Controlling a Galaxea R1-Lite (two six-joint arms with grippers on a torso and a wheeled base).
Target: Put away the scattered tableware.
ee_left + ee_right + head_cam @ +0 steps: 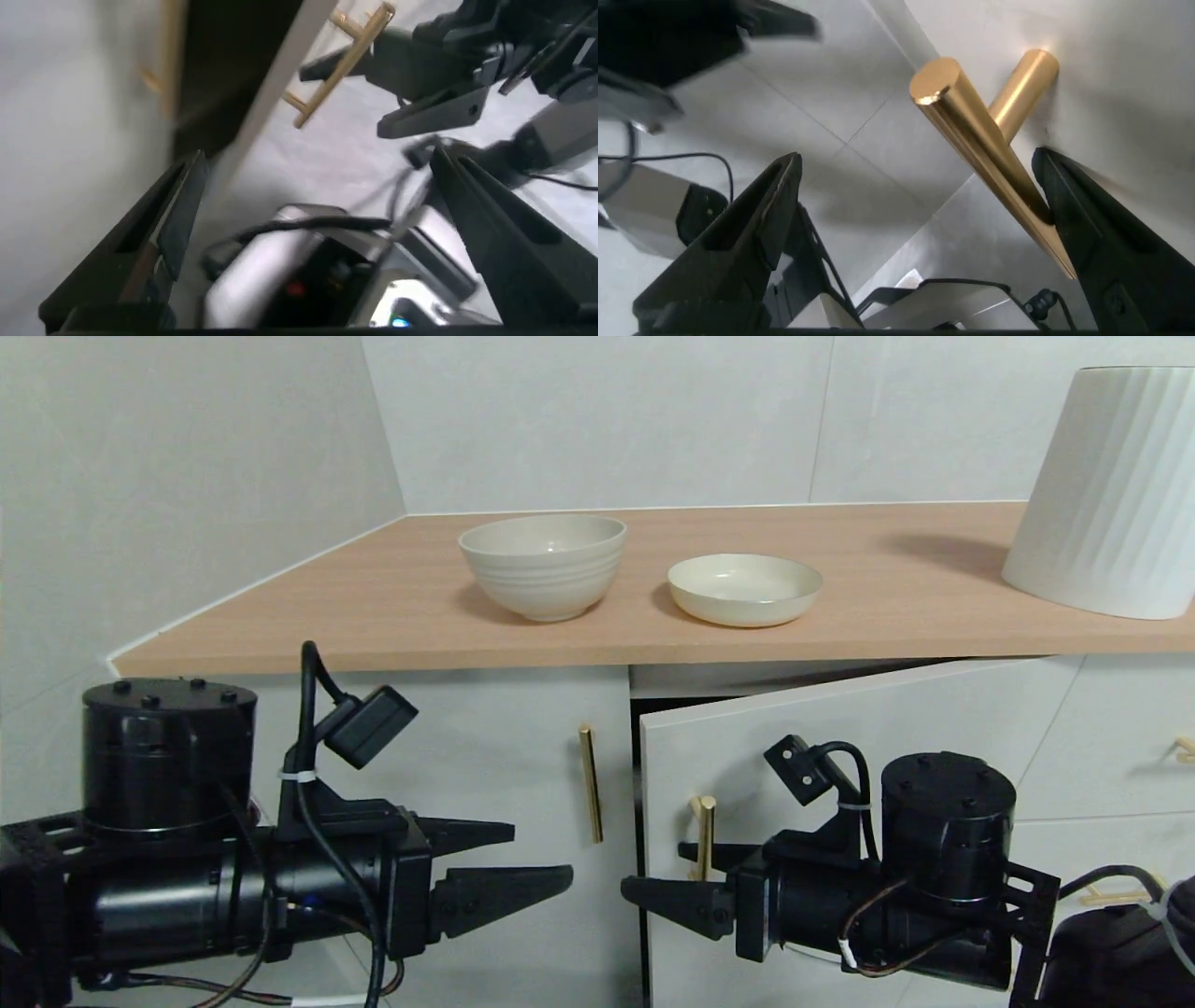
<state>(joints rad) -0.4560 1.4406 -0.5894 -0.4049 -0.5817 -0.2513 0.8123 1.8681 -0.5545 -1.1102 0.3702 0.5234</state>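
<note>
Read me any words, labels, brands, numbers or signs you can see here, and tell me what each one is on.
None: there is no readable word, number or sign.
The deep bowl, the shallow bowl, the ribbed white shade, the countertop and the cabinet doors are all plain.

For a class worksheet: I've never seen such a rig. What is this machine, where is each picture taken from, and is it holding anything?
It is a two-armed robot. The wide picture comes from a camera on its head, the other two from its wrists. On the wooden counter stand a deep bowl, a shallow bowl and a tall white ribbed object. Below, a cupboard door stands ajar. The right gripper, open, straddles its gold handle without clamping it; the left gripper is open and empty.
</note>
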